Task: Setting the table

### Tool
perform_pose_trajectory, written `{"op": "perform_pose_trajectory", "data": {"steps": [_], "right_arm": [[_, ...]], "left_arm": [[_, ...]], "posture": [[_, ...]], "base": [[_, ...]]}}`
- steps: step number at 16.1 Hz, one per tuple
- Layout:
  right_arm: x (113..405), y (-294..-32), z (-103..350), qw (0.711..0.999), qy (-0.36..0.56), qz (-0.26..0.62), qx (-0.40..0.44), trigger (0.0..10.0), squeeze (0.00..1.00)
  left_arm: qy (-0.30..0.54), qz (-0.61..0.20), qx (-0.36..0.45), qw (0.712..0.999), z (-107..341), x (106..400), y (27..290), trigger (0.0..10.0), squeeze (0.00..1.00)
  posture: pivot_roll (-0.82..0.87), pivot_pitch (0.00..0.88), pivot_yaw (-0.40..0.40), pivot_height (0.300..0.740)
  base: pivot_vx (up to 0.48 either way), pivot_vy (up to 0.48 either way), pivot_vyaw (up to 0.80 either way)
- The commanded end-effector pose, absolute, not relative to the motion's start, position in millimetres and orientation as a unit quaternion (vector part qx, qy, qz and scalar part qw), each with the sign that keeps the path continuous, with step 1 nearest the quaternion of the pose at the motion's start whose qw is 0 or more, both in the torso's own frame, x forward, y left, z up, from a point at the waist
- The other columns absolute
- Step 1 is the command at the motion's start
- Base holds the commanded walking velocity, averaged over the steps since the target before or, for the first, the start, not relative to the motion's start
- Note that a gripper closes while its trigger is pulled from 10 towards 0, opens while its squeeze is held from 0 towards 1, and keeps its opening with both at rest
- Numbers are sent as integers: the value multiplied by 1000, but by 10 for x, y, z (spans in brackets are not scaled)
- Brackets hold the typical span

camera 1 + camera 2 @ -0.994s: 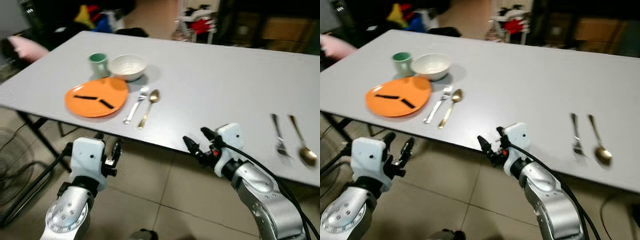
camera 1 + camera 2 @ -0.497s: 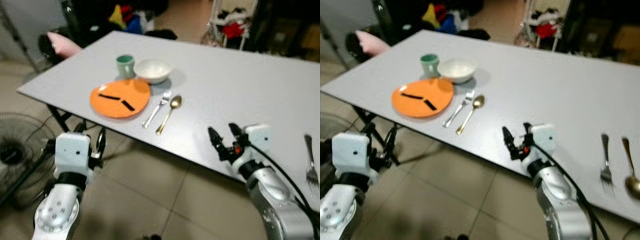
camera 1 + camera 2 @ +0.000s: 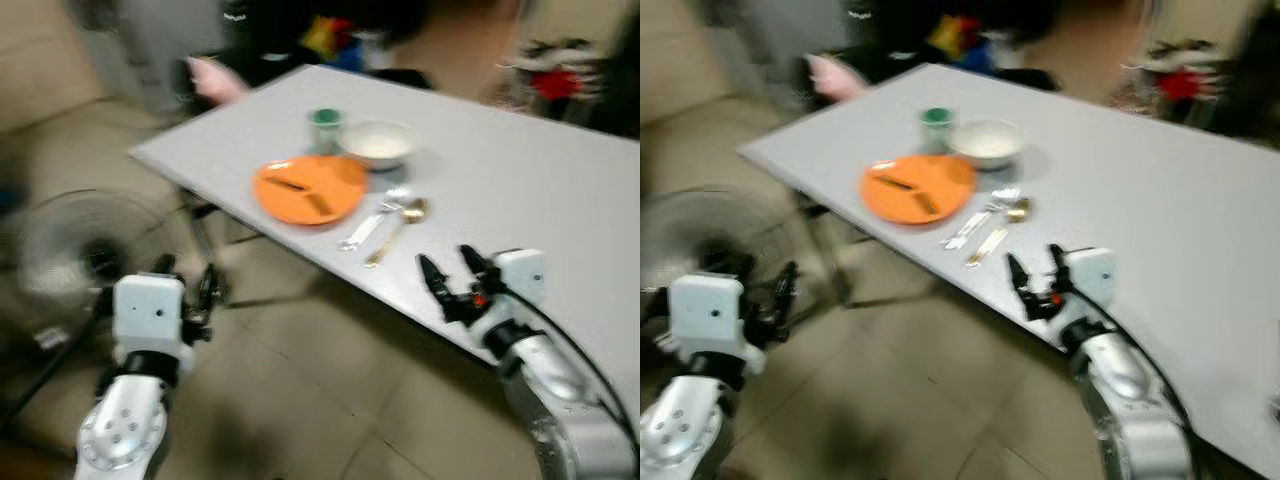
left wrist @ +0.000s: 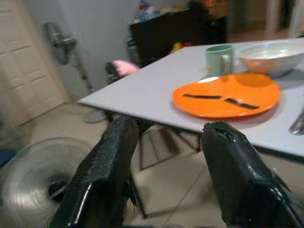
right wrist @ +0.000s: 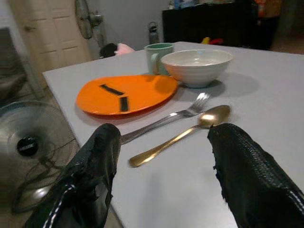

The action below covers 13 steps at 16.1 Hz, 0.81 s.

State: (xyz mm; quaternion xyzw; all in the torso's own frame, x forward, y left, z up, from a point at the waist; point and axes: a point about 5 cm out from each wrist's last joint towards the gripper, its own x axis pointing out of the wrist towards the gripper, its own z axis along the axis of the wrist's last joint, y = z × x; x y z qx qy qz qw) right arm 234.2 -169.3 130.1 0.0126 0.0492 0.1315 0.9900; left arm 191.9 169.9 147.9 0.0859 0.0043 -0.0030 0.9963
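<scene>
Smooth grey desk (image 3: 520, 170) carries a glossy round orange plate (image 3: 309, 189), white bowl (image 3: 378, 142), green mug (image 3: 324, 117), silver fork (image 5: 166, 118) and gold spoon (image 5: 183, 134). Both claws, left claw (image 4: 166, 175) and right claw (image 5: 161, 175), hang released, fingers spread.

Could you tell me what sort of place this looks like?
Probably a lived-in home dining area: a grey table laid with an orange plate, a bowl and cutlery, a floor fan on tiles, a panelled door.

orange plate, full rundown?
The orange plate is round, shallow and glossy, plastic by the look of it. It lies flat on the grey table near the corner. Two short black strips lie on it, apart and at an angle to each other. The green mug and white bowl stand just behind it; the fork lies beside it. Nothing grips it.
</scene>
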Motion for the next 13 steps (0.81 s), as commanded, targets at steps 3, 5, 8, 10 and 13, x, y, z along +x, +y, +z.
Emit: {"op": "perform_pose_trajectory", "data": {"steps": [3, 5, 8, 10, 13], "right_arm": [[2336, -1581, 1282, 987, 54, 148, 29, 10000, 0], [2341, -1591, 1256, 988, 60, 130, 51, 10000, 0], [2357, -1603, 1247, 989, 62, 118, 62, 10000, 0], [2374, -1584, 1260, 990, 60, 115, 63, 10000, 0], [2394, -1545, 1285, 989, 54, 124, 62, 10000, 0]], "left_arm": [[0, 7, 101, 995, 1516, 1905, 1758, 10000, 0], [0, 2, 109, 994, 1521, 1912, 1763, 10000, 0], [0, 0, 113, 994, 1527, 1918, 1774, 10000, 0], [1, -1, 114, 994, 1524, 1917, 1782, 10000, 0], [2, 1, 113, 994, 1519, 1918, 1786, 10000, 0]], "posture": [[-63, 0, 74, 740], [-62, 0, 74, 740], [-62, 0, 75, 740], [-65, 0, 74, 740], [-65, 0, 70, 740]], "base": [[0, 311, 800], [0, 319, 275], [0, 319, 0], [0, 317, 0], [0, 315, 0]]}}
